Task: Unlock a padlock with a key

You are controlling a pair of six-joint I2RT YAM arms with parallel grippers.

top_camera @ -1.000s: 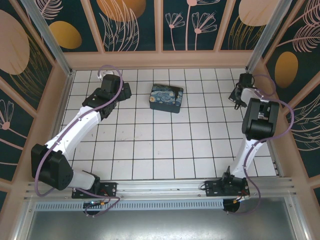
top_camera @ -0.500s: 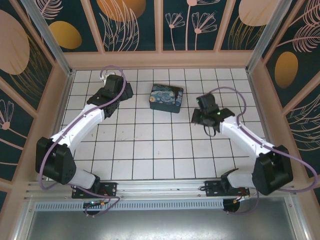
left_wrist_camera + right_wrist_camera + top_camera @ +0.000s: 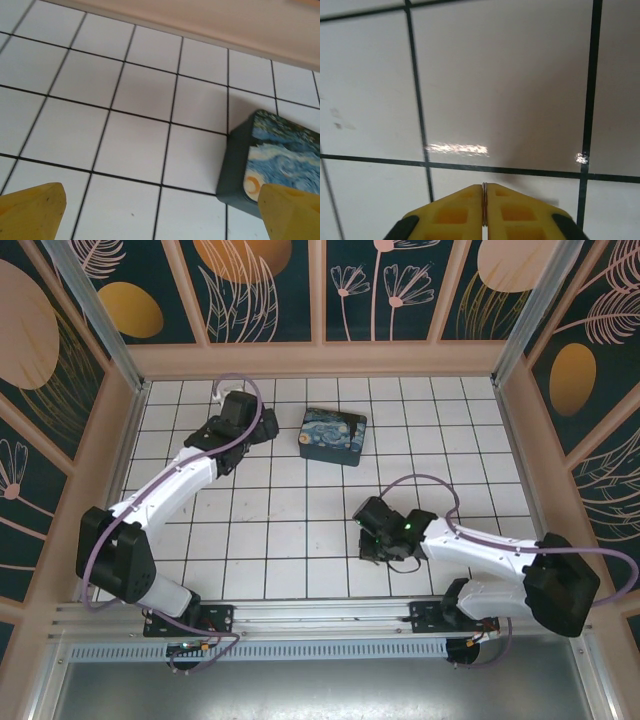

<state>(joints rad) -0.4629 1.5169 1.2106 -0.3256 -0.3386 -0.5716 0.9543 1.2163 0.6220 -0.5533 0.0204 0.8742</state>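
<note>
Top view: left end effector at 9 o'clock of the painted tin, right end effector at its 5. Left wrist: spread wide, tin at 4 o'clock. Right wrist: pressed together above the tabletop. The padlock and key, can't place them; expect small, stiff, slippery metal, so pinch the key's head, the padlock's body.

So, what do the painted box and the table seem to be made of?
The box looks like metal: rounded corners, dark smooth sides, printed swirling picture on top; plastic is possible. The table looks like glossy white board with black grid lines, given the glare.
</note>
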